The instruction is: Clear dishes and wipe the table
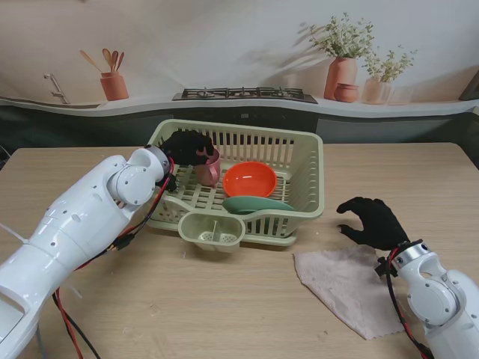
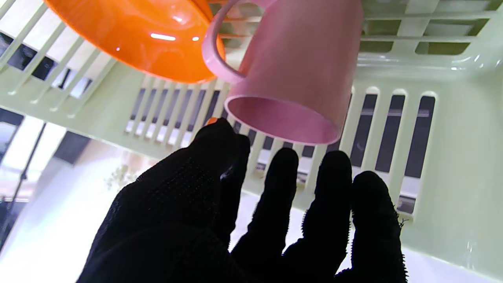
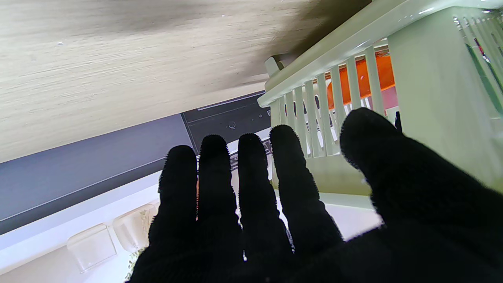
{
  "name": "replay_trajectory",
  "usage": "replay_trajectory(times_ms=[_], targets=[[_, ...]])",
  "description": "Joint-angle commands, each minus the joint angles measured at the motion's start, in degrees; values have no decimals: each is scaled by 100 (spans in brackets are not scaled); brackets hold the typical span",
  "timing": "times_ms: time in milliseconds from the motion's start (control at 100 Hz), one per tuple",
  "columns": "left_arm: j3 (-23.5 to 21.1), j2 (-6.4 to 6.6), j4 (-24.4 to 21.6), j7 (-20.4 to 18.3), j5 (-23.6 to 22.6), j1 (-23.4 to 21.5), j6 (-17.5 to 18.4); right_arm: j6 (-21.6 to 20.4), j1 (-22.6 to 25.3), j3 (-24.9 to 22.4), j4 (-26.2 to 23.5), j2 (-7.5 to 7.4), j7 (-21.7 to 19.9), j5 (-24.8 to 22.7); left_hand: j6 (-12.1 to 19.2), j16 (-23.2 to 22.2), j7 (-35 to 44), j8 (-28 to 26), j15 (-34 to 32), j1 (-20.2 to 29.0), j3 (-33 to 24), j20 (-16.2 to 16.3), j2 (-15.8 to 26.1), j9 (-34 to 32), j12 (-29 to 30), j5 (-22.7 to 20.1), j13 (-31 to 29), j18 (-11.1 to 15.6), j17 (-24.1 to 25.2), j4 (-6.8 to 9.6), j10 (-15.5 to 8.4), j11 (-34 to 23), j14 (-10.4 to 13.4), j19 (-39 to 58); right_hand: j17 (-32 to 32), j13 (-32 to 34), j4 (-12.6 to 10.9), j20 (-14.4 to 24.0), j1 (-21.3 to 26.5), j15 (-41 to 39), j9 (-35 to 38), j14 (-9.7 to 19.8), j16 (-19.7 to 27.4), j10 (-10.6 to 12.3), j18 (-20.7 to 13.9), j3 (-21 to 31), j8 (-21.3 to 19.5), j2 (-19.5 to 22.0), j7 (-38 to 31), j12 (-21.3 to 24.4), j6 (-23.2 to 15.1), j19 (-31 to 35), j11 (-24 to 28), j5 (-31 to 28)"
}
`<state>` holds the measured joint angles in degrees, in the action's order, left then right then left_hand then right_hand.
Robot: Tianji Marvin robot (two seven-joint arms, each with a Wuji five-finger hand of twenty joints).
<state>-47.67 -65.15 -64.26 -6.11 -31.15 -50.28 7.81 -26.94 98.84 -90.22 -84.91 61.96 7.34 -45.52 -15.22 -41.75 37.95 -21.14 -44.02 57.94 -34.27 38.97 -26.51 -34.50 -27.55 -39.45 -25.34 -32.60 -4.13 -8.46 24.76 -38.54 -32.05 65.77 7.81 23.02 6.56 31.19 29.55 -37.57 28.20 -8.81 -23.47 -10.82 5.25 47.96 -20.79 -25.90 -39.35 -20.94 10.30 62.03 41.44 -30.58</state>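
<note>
— Both white arms fill the bottom corners of the stand view. What is the biggest thing past them?

— That pale wooden counter (image 1: 224, 299), matte and grained, carrying a pale green slatted plastic dish basket (image 1: 308, 172) at centre frame, its long axis running left to right.

— And inside it?

— Glossy round orange bowl (image 1: 250, 179), mouth up, mid-basket. Flat green plate (image 1: 258, 204) lies just nearer to me, against the front wall. Smooth pink mug (image 1: 209, 169) stands upright at the basket's left end, mouth up, handle turned toward the bowl in the left wrist view.

— The cloth?

— Pinkish-grey rag (image 1: 344, 283), soft and rumpled, lies flat at lower right of the frame, outside the basket.

— Hands?

— Left hand (image 1: 186, 147), black knit glove, hovers over the mug with fingers spread, clear of the rim, holding nothing. Right hand (image 1: 374, 222) sits at the rag's far edge, fingers extended side by side and thumb apart, gripping nothing.
</note>
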Motion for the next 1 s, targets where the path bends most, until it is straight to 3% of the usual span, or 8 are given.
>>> replay_trajectory(times_ms=[0,600,990], targets=[[-47,27,-109,-89,7,39,35,-46,4,1,-4,1,-64,-21,53,33,18,-35,16,-93,-61,-115,185,196,87,193,134,68,113,31,-133,4,24,-72,-82,-43,-249,75,53,-1,37,99,3,84,-127,108,3,46,-24,-45,-32,-62,24,-44],[-872,176,-691,-320,0,-172,541,-106,1,-25,-9,4,-60,-1,65,-49,197,-40,-222,229,281,-41,240,-39,39,73,-137,36,-122,92,-97,-125,-37,288,-76,-37,-249,75,55,-3,41,91,2,85,-126,109,3,46,-26,-45,-38,-58,24,-55],[-2000,356,-1363,-327,-412,-930,1164,-114,4,-31,-17,2,-70,-3,123,-35,274,-23,-216,297,471,-5,311,-63,46,107,-168,-18,-174,132,-152,-105,1,320,-76,-34,-250,72,60,-3,45,89,2,83,-123,108,2,49,-27,-47,-38,-60,26,-54]])
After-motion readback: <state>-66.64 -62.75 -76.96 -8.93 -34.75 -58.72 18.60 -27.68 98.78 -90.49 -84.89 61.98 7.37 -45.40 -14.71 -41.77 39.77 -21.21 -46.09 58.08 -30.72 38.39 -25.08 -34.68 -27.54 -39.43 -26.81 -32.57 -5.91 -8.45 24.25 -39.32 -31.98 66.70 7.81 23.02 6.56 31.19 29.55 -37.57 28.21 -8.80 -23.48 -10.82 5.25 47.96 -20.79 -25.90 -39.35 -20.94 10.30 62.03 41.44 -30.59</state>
